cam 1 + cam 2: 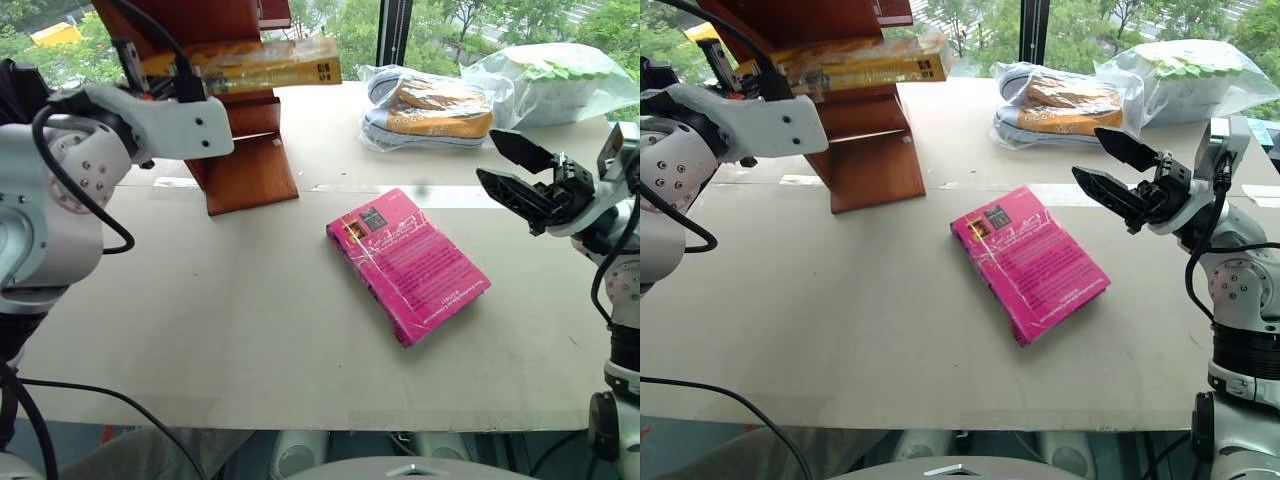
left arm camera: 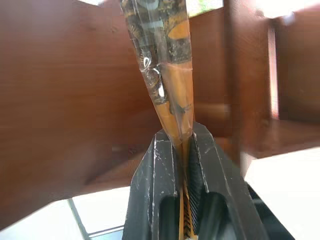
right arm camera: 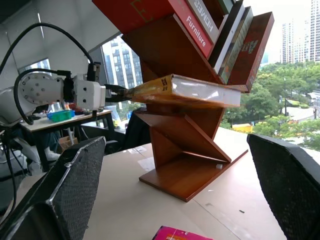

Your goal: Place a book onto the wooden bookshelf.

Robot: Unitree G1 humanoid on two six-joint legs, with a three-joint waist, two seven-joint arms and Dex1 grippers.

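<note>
Reddish wood bookshelf (image 3: 185,150) stands on the counter (image 1: 250,330), slanted and polished. Against it hangs the book (image 3: 185,90), level at a shelf, thick and stiff but slick in its wrap, likely heavy for a corner pinch. Left end effector (image 2: 184,165) clamps its edge; a deeper hold nearer the spine seems safer. Right end effector (image 1: 1118,182) gapes empty.

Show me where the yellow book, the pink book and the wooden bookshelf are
yellow book (image 1: 262,62), left eye view, on its long spine.
pink book (image 1: 410,262), left eye view, middle of its cover.
wooden bookshelf (image 3: 186,176), right wrist view, on its flat base board.
</note>
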